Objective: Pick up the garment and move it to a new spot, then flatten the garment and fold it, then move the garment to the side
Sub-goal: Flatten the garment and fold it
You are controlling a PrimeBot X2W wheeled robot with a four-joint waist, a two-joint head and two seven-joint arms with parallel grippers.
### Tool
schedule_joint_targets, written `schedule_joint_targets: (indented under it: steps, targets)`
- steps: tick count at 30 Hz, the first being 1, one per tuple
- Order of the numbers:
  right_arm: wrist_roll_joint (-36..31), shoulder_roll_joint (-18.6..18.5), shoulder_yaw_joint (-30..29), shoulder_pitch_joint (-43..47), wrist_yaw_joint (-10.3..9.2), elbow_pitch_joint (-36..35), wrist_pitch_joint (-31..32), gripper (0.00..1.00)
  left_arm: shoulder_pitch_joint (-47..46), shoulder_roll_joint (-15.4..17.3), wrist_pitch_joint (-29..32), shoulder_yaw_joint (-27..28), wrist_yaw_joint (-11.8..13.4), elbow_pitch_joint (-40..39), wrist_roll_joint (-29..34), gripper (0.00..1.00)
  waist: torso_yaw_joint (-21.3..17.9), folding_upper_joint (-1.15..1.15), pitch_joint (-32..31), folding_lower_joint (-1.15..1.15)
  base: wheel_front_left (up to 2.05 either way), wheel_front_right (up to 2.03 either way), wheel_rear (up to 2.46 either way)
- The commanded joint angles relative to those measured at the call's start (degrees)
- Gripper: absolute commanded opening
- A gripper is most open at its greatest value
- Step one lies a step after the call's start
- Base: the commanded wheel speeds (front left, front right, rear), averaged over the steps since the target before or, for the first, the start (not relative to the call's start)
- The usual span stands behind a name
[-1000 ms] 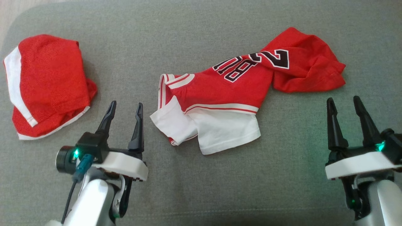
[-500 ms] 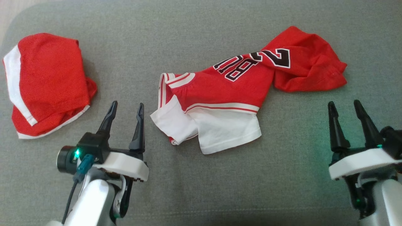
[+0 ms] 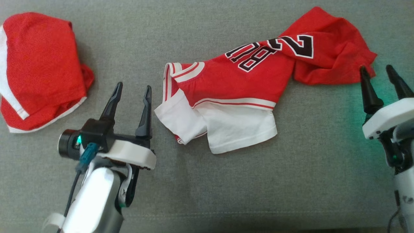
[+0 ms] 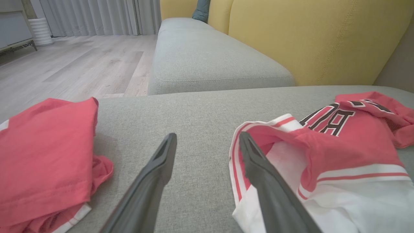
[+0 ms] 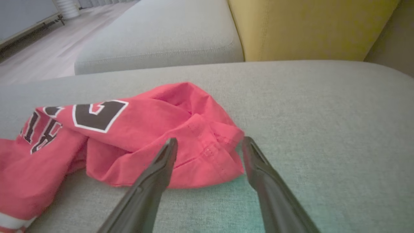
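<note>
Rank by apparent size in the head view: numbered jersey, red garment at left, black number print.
1. numbered jersey, largest, spread across the middle.
2. red garment, smaller; the left edge crops it, so full extent unsure.
3. black number print, smallest, a patch on the jersey.

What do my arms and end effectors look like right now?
The left end effector and right end effector each have two long tapered black fingers on a white plate, above a silver forearm. The left wrist carries a round black camera, a green light and a teal plug with a dark cable.
</note>
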Motion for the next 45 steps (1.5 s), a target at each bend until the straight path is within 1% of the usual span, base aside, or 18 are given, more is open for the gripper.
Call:
schedule_joint_targets:
  steps: [1, 6, 13, 14, 15, 18, 19, 20, 25, 29, 31, 33, 34, 38, 42, 43, 44, 45]
  targets:
    - [0.63, -1.24, 1.23, -1.33, -0.05, -0.81, 0.57, 1.00, -1.78, 0.57, -0.70, 1.54, -0.28, -1.57, 0.38, 1.00, 0.27, 0.00, 0.51, 0.00, 0.00, 0.00, 0.00]
    - [2.21, -2.62, 2.93, -4.22, -0.05, 2.68, 1.90, 1.00, -2.62, 0.29, -0.70, 1.60, -0.61, -1.35, 0.57, 1.00, 0.46, 0.00, 1.55, 0.00, 0.00, 0.00, 0.00]
    - [3.82, -4.08, 6.15, -7.00, -0.05, 5.48, 3.06, 1.00, -3.32, 0.11, -0.70, 1.90, -0.89, -1.08, 0.94, 1.00, 0.19, 0.00, 2.50, 0.00, 0.00, 0.00, 0.00]
    - [4.09, -4.27, 6.70, -7.27, -0.05, 5.80, 3.27, 0.87, -3.39, 0.08, -0.70, 1.94, -0.92, -1.03, 0.99, 1.00, 0.14, 0.00, 2.56, 0.00, 0.00, 0.00, 0.00]
    - [4.42, -4.40, 7.14, -7.53, -0.05, 6.14, 3.49, 0.81, -3.44, 0.05, -0.70, 1.97, -0.95, -0.99, 1.04, 1.00, 0.08, 0.00, 2.64, 0.00, 0.00, 0.00, 0.00]
    - [5.44, -4.80, 8.37, -8.16, -0.05, 7.24, 3.91, 0.36, -3.55, -0.06, -0.70, 2.04, -1.06, -0.88, 1.17, 1.00, -0.09, 0.00, 2.78, 0.00, 0.00, 0.00, 0.00]
    - [5.74, -4.99, 8.78, -8.37, -0.05, 7.54, 3.96, 0.15, -3.58, -0.10, -0.70, 2.05, -1.09, -0.86, 1.22, 1.00, -0.15, 0.00, 2.86, 0.00, 0.00, 0.00, 0.00]
    - [6.08, -5.17, 9.18, -8.54, -0.05, 7.79, 3.93, 0.00, -3.62, -0.15, -0.70, 2.06, -1.13, -0.84, 1.27, 1.00, -0.17, 0.00, 2.95, 0.00, 0.00, 0.00, 0.00]
    - [7.71, -5.70, 10.45, -8.46, -0.05, 8.22, 3.33, 0.00, -3.81, -0.27, -0.70, 2.26, -1.34, -0.71, 1.46, 1.00, -0.31, 0.00, 3.16, 0.00, 0.00, 0.00, 0.00]
    - [8.61, -5.36, 10.27, -6.07, -0.05, 6.72, 2.14, 0.00, -3.54, -0.44, -0.70, 2.45, -1.46, -0.56, 1.51, 1.00, -0.44, 0.00, 2.71, 0.00, 0.00, 0.00, 0.00]
    - [8.93, -4.96, 9.35, -3.83, -0.05, 5.29, 1.62, 0.00, -3.28, -0.53, -0.70, 2.59, -1.51, -0.48, 1.50, 1.00, -0.52, 0.00, 2.33, 0.00, 0.00, 0.00, 0.00]
    - [9.11, -3.85, 7.56, 0.51, -0.05, 2.51, 1.62, 0.00, -2.68, -0.57, -0.70, 2.90, -1.49, -0.33, 1.47, 1.00, -0.85, 0.00, 1.52, 0.00, 0.00, 0.00, 0.00]
    - [9.11, -3.85, 7.56, 0.51, -0.05, 2.51, 1.62, 0.00, -2.68, -0.57, -0.70, 2.90, -1.49, -0.33, 1.47, 1.00, -0.85, 0.00, 1.52, 0.00, 0.00, 0.00, 0.00]
    - [8.62, -2.40, 4.73, 5.89, -0.05, -1.38, 2.72, 0.00, -2.06, -0.62, -0.70, 3.15, -1.45, -0.31, 1.51, 1.00, -1.20, 0.00, 0.89, 0.00, 0.00, 0.00, 0.00]
    - [7.63, -0.87, 2.37, 9.43, -0.05, -4.52, 4.06, 0.00, -1.64, -0.57, -0.70, 3.28, -1.52, -0.22, 1.51, 1.00, -1.50, 0.00, 0.46, 0.00, 0.00, 0.00, 0.00]
    - [7.45, -0.38, 1.79, 10.11, -0.05, -5.01, 4.44, 0.22, -1.47, -0.56, -0.70, 3.31, -1.52, -0.16, 1.49, 1.00, -1.57, 0.00, 0.29, 0.00, 0.00, 0.00, 0.00]
    - [7.01, 0.00, 1.28, 10.72, -0.05, -5.43, 4.86, 0.59, -1.30, -0.57, -0.70, 3.32, -1.53, -0.11, 1.48, 1.00, -1.60, 0.00, 0.17, 0.00, 0.00, 0.00, 0.00]
    - [6.55, 0.39, 0.76, 11.26, -0.05, -5.91, 5.02, 1.00, -1.13, -0.59, -0.70, 3.29, -1.57, -0.01, 1.46, 1.00, -1.55, 0.00, -0.06, 0.00, 0.00, 0.00, 0.00]
